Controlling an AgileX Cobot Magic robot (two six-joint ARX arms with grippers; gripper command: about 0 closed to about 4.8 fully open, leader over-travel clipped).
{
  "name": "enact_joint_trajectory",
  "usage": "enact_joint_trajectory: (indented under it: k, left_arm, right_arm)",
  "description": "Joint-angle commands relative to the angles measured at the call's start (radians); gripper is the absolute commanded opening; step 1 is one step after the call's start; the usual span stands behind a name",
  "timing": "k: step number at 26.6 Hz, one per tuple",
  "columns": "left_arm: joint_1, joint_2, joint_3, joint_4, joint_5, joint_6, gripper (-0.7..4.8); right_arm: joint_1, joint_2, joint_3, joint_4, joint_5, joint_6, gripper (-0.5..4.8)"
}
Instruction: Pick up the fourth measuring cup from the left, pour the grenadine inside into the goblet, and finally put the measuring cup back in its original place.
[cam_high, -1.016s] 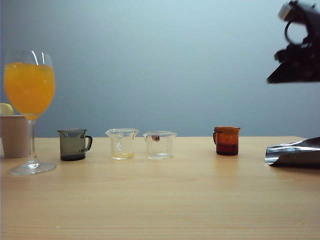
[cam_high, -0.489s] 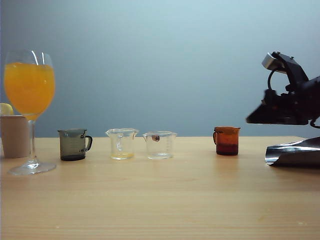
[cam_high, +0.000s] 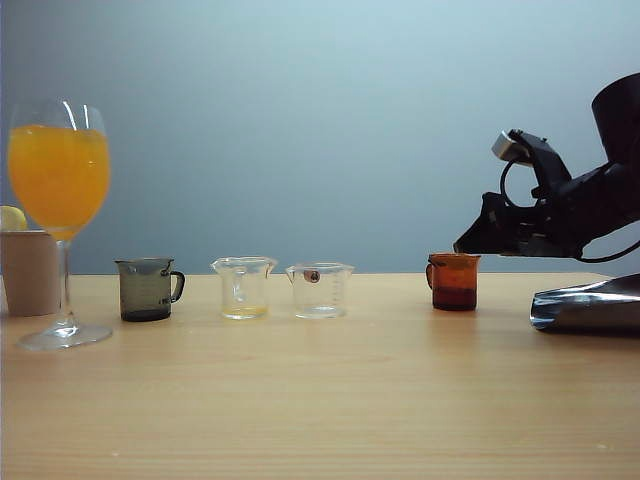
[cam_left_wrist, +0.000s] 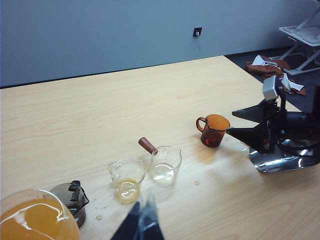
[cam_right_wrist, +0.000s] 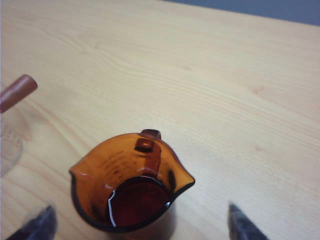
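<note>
Grenadine (cam_right_wrist: 137, 200) sits dark red in the amber measuring cup (cam_high: 454, 281), fourth from the left on the wooden table (cam_high: 320, 400).
I see my right gripper (cam_right_wrist: 140, 222) poised just above it, jaws spread wide to either side, gripping nothing. Far left stands the goblet (cam_high: 60, 220) of orange juice. My left gripper (cam_left_wrist: 141, 222) hangs near the clear cups; it is fully shut.

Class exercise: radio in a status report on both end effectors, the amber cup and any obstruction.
Right end effector open, just right of amber measuring cup, not touching. Left end effector near clear cups, fully shut. Cup on table, grenadine inside. Nothing blocking approach.
</note>
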Motion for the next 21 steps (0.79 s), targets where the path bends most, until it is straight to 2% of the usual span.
enact_joint_trajectory:
  k: [1, 21]
  left_arm:
    - [0.001, -0.002, 0.003, 0.021, 0.001, 0.0, -0.05]
    - [0.002, -0.002, 0.003, 0.022, 0.001, 0.0, -0.05]
  right_arm:
    - [-0.001, 0.011, 0.014, 0.007, -0.007, 0.002, 4.79]
    - [0.015, 0.09, 0.014, 0.024, -0.029, -0.028, 4.79]
